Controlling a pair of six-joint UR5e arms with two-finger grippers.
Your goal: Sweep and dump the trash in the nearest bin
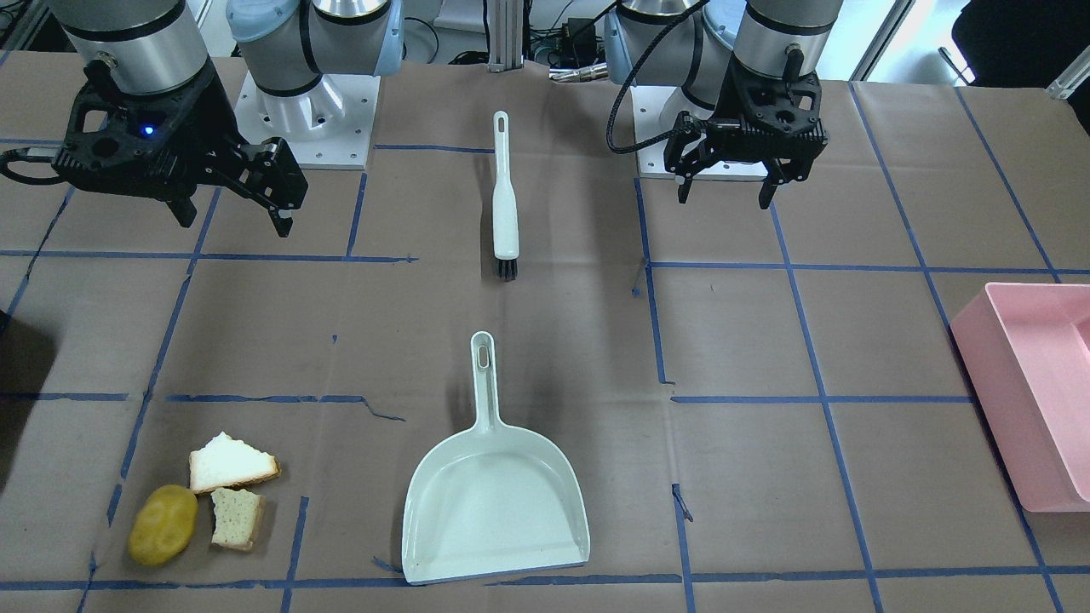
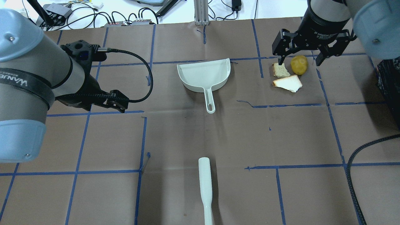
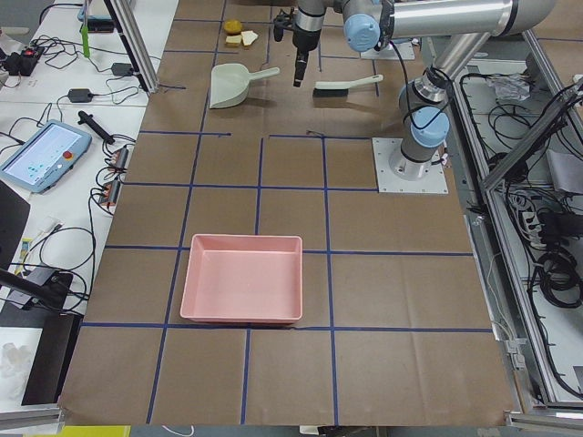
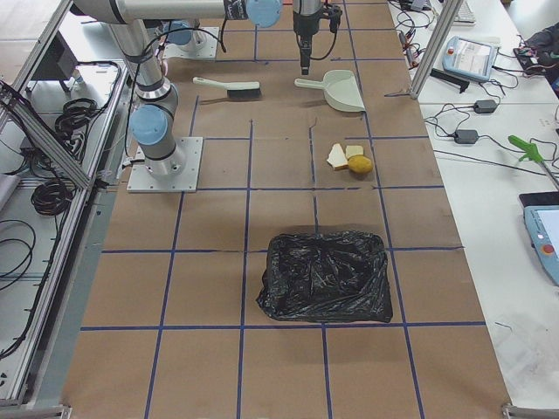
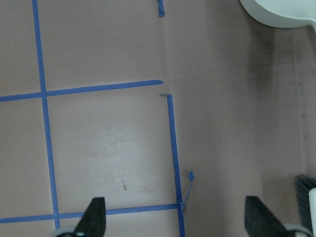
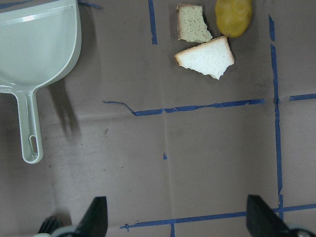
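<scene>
Trash (image 1: 232,465) on table (image 1: 851,477), outside pink bin (image 3: 244,238) and black-lined bin (image 4: 288,305).
Dustpan (image 1: 494,502) handle points robotward at brush (image 1: 505,204); left gripper (image 1: 724,200), right gripper (image 1: 234,223) released.

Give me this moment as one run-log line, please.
left gripper open | right gripper open | brush, dustpan untouched | bread, potato unswept | nearest: black bin

The white dustpan (image 2: 203,75) is lying mid-table with its handle pointing toward the robot, and the brush (image 2: 205,184) is lying nearer, partly cut off. At far right, the right gripper (image 2: 300,62), fingers spread, is overlapping a small bread piece (image 2: 281,71), a larger bread piece (image 2: 288,83) and a yellow lump (image 2: 299,64).
</scene>
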